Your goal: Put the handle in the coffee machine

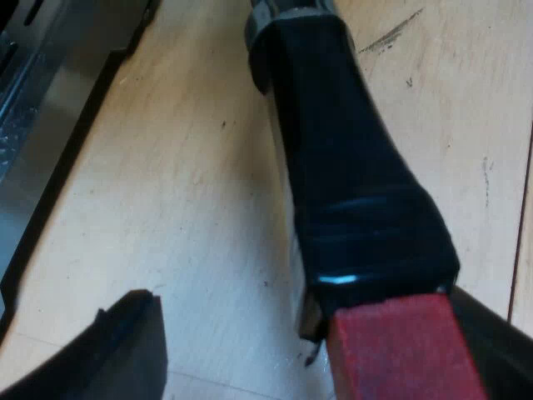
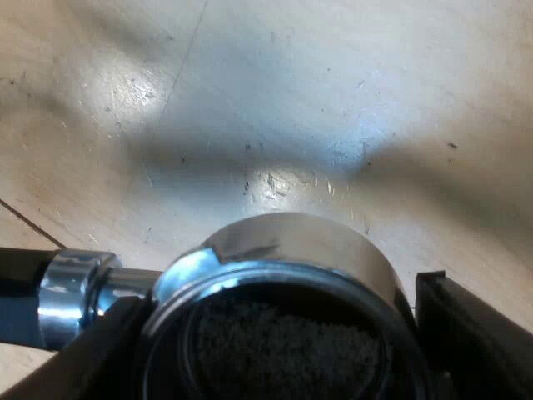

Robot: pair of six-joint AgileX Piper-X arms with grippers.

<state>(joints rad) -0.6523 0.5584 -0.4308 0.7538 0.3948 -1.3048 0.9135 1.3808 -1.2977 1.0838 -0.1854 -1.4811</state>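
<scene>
Surface: pale wooden table (image 1: 191, 208), scuffed, dark scratches, one seam line
Standing on it: espresso machine (image 1: 29, 117), its dark-edged base

The left wrist camera sits very close over the handle (image 1: 350, 167). It looks steeply down its length from the red end (image 1: 404, 350) toward the metal collar (image 1: 283, 15), with the wooden table (image 1: 191, 208) beneath and the machine (image 1: 33, 100) edging in alongside. The right wrist camera hangs just as near above the cup of the holder (image 2: 291, 250), peering into the ground coffee (image 2: 283, 350) and out over the table (image 2: 291, 100). Both take in the same holder from different ends, meeting at the collar (image 2: 71, 292), and both see the same tabletop.
</scene>
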